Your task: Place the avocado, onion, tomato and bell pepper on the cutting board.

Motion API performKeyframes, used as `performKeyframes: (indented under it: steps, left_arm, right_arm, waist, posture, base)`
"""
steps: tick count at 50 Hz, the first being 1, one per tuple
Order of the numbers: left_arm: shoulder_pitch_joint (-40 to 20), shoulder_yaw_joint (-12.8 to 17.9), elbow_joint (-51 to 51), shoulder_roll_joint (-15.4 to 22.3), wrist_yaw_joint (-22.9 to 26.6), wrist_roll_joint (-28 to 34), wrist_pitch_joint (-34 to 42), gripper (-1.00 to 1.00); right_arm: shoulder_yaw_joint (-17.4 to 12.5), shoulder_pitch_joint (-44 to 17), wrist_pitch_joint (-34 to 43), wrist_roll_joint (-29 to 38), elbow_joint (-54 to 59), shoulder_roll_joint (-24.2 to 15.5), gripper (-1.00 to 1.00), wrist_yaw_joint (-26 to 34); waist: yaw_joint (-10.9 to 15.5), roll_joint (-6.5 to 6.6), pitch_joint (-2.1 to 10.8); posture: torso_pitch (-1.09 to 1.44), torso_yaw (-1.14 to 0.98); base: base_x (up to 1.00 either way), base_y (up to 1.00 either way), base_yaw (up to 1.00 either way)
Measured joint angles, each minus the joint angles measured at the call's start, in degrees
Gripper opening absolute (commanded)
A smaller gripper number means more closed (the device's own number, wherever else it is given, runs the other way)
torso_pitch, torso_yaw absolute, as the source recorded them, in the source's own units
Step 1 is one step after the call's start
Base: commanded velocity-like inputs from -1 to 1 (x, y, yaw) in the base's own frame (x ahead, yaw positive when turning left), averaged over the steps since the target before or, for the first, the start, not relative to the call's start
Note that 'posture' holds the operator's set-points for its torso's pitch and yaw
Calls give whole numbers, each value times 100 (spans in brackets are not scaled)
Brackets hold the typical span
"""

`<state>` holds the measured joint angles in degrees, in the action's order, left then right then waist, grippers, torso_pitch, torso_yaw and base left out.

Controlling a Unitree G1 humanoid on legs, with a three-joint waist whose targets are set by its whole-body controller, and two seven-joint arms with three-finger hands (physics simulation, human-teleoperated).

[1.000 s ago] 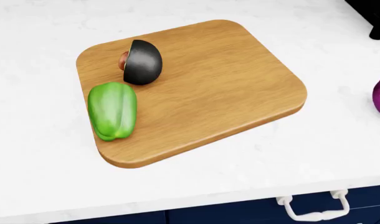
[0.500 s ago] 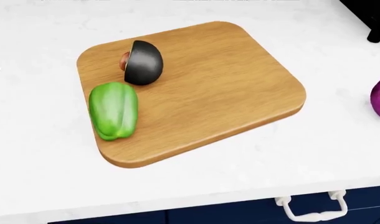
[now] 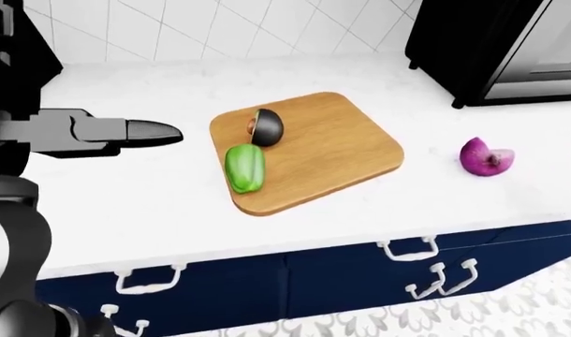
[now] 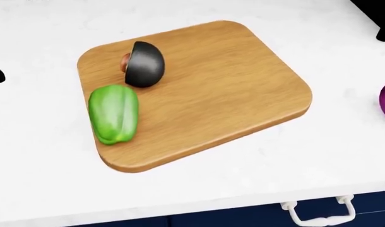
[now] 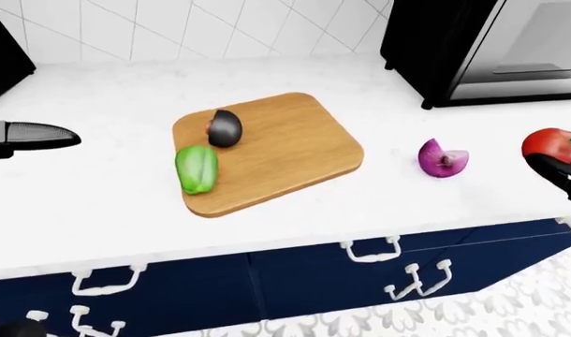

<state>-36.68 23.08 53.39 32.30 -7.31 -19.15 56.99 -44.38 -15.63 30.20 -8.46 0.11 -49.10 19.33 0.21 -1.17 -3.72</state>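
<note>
Avocado, bell pepper on cutting board; onion right.

halved avocado and green bell pepper on cutting board; onion, tomato off it.

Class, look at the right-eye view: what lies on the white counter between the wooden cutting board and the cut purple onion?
Nothing. Between the rounded wooden cutting board and the cut purple onion, only bare white marbled counter shows, most clearly in the right-eye view.

grey forearm, glossy black fingers
</note>
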Motion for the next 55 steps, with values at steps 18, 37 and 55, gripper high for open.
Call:
performKeyframes:
  steps: [18,37,55]
  left_arm:
    - [-112,24,3,15,17,31,84,100]
    - [-135,-78,62,-13,62,67,94,100]
    - [-136,-82,69,-71,177,171,94,100]
  right_arm:
    - [1766,-2123,1488,-357,-1265,-843,-100,244]
    - [3562,-4597,894,1515,730,1298,-100,1226]
    - [3827,-6316,-1260,2178,4416,2301,-100,1158]
  waist:
    - [-10,-53,-33]
    - [-54,176,-37]
    - [-122,291,-12]
  posture:
    - [0,0]
    - [0,0]
    - [0,0]
  base:
    - [0,0,0]
    - [0,0,0]
    - [0,0,0]
